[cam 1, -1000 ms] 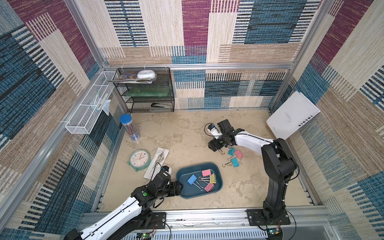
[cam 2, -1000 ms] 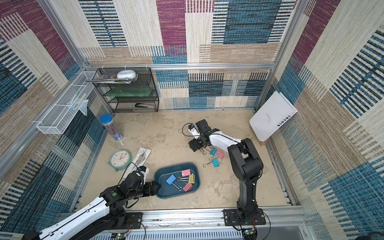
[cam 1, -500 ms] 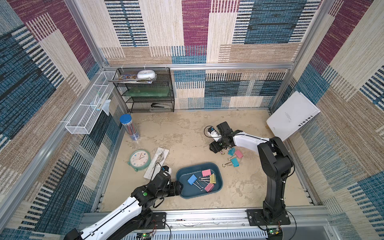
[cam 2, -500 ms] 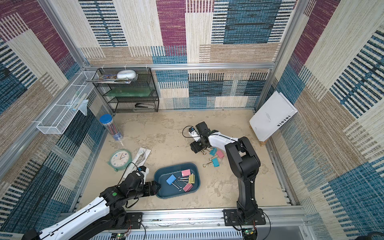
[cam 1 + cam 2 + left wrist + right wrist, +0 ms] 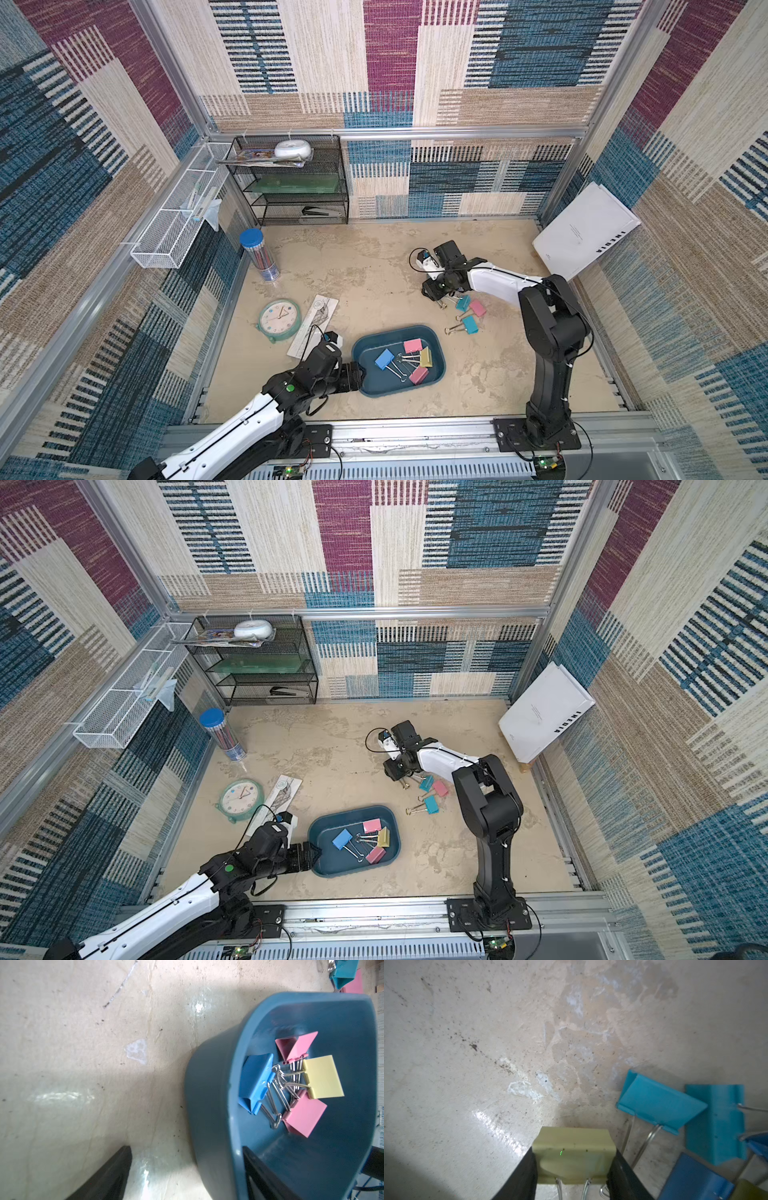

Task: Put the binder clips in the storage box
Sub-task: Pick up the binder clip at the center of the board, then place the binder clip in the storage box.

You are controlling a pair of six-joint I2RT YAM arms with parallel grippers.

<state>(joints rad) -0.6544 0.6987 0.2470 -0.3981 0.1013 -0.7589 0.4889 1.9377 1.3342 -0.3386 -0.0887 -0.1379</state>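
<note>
Grip: yellow binder clip (image 5: 574,1140) was pinched by right end effector (image 5: 574,1157) | left end effector (image 5: 186,1150) was spread wide astride storage box (image 5: 209,1095) wall

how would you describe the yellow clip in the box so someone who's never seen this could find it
Look for the dark teal storage box near the front of the table. Inside, the yellow clip sits between two pink clips, opposite the blue clip. It is the only yellow one in the box.

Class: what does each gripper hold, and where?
Right gripper: pale yellow binder clip, by its body's ends. Left gripper: nothing, open astride a wall of the teal plastic box.
</note>
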